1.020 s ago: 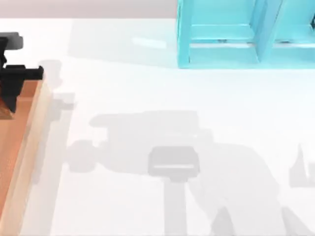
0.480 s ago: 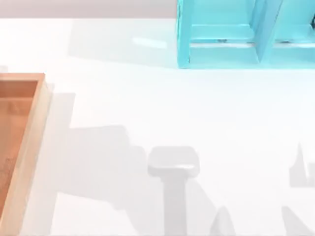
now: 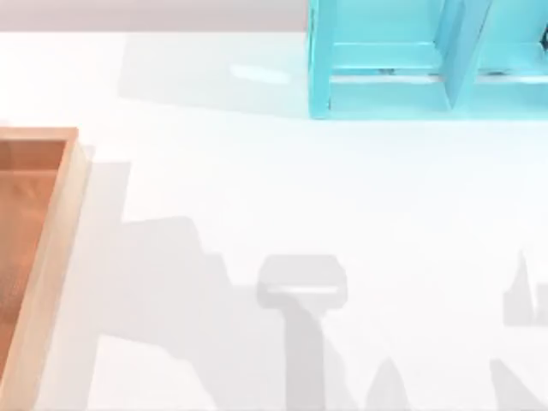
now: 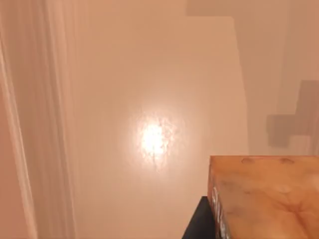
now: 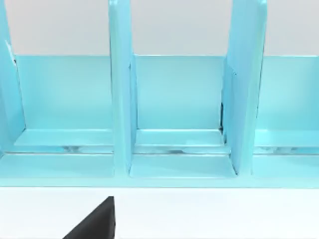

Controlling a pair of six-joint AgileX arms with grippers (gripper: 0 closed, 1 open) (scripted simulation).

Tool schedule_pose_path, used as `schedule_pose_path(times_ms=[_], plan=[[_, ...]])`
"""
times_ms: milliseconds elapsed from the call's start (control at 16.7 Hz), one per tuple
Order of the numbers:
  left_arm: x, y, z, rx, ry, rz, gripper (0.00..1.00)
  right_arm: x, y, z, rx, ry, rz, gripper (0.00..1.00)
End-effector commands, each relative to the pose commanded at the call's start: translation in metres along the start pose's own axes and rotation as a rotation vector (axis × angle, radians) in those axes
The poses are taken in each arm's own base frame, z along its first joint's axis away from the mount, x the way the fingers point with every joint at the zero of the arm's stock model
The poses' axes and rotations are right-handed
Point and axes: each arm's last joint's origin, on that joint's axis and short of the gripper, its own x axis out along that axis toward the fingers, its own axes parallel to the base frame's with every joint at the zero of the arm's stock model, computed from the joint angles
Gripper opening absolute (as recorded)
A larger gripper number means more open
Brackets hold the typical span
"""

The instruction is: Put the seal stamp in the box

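White table bears box and turquoise shelf.

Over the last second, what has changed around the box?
The left arm, which hung dark over the box's far corner at the table's left, has pulled out of the top view. The left wrist view looks down at a mottled brown block. The box and turquoise shelf stayed put.

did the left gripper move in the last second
Yes. It hung over the box's far corner in the top view; now it has gone off the left edge, past that rim.
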Motion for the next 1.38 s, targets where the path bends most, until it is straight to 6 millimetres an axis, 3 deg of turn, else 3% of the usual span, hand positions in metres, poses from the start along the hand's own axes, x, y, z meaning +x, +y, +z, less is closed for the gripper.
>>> schedule_pose_path(times_ms=[300, 540, 1320, 1380], plan=[[0.036, 0.000, -0.002, -0.001, -0.003, 0.000, 0.00, 0.000, 0.000, 0.000, 0.000, 0.000, 0.000, 1.00], [0.037, 0.000, -0.002, 0.000, -0.001, -0.001, 0.00, 0.000, 0.000, 0.000, 0.000, 0.000, 0.000, 1.00], [0.037, 0.000, -0.002, 0.000, -0.001, -0.001, 0.98, 0.000, 0.000, 0.000, 0.000, 0.000, 0.000, 1.00], [0.037, 0.000, -0.002, 0.000, -0.001, -0.001, 1.00, 0.000, 0.000, 0.000, 0.000, 0.000, 0.000, 1.00]])
